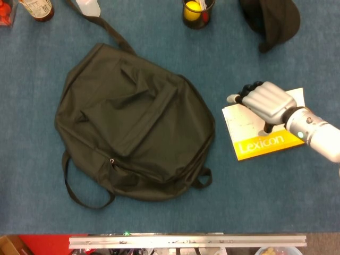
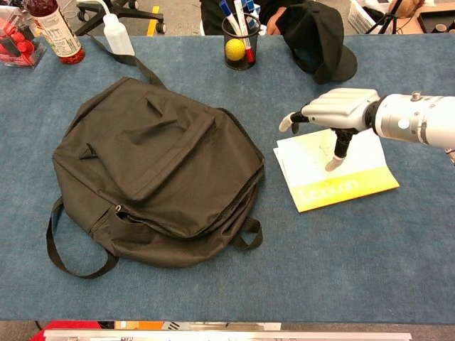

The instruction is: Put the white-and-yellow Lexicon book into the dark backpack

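The dark backpack [image 1: 133,122] lies flat on the blue table, left of centre, and looks unzipped along its near right edge; the chest view shows the backpack [image 2: 156,170] the same way. The white-and-yellow Lexicon book [image 1: 249,127] lies flat to its right, a short gap from the bag, yellow band toward me. My right hand [image 1: 265,101] rests over the book's far part, thumb pressing down on the cover, the other fingers reaching past its far left corner. The chest view shows that hand [image 2: 338,106] above the book [image 2: 341,186], thumb tip on the cover. My left hand is out of sight.
A black pen cup [image 2: 240,41] with a yellow ball stands at the back centre. A black cap [image 2: 313,35] lies behind the book. A squeeze bottle [image 2: 117,35], a drink bottle [image 2: 53,28] and red items [image 2: 18,42] sit at the back left. The backpack's strap loop [image 2: 75,263] trails toward me.
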